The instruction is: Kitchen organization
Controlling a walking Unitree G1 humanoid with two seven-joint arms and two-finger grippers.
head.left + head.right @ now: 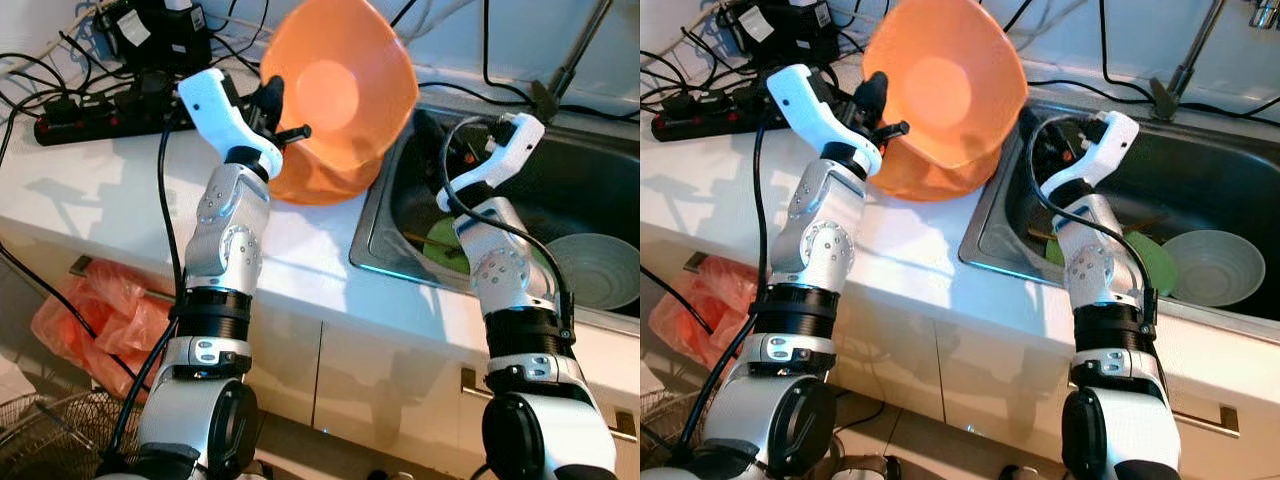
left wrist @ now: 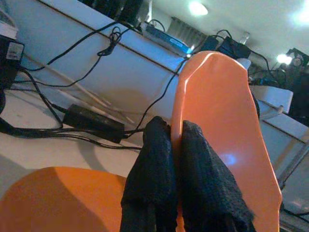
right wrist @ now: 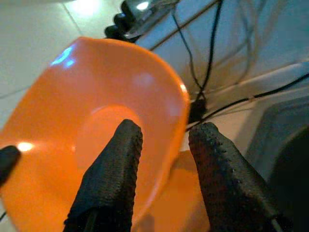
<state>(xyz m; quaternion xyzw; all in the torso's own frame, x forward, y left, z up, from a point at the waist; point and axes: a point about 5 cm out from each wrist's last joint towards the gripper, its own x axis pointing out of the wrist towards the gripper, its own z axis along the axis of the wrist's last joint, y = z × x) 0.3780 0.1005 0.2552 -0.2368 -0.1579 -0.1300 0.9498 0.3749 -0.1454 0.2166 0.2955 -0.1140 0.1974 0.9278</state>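
We see our left gripper (image 1: 278, 112) raised over the white counter (image 1: 120, 190), its two black fingers (image 2: 154, 164) pinched together on the rim of an orange bowl (image 1: 340, 85); the bowl is lifted clear of the counter and tilted up on edge, its hollow turned toward our head camera. In the left wrist view one finger lies on each side of the thin rim, with the bowl wall between them. Beneath the lifted bowl a second orange bowl (image 1: 315, 180) rests on the counter just beside the sink (image 1: 372, 225); the two look close, but we cannot tell whether they touch.

Our right gripper (image 3: 161, 174) is held up over the left part of the sink, near the lifted bowl's right edge; its fingers (image 3: 113, 169) stand apart with a narrow gap and hold nothing; in the right wrist view the bowl's rim runs past that gap, and we cannot tell whether the fingers straddle it or sit in front of it.

Inside the steel sink lie a grey-green bowl (image 1: 1214, 266), a green plate (image 1: 1155, 262) partly under our right arm, and some dark things at the back that we cannot make out. At the back of the counter, a black power strip (image 1: 85, 118) and a tangle of black cables (image 1: 30, 75) sit well to the left of the bowls; a faucet stem (image 1: 1185, 60) rises behind the sink. Below the counter, to the left, we see a red plastic bag (image 1: 85, 315) hanging from a cabinet handle and a wire basket (image 1: 50, 430) on the floor.
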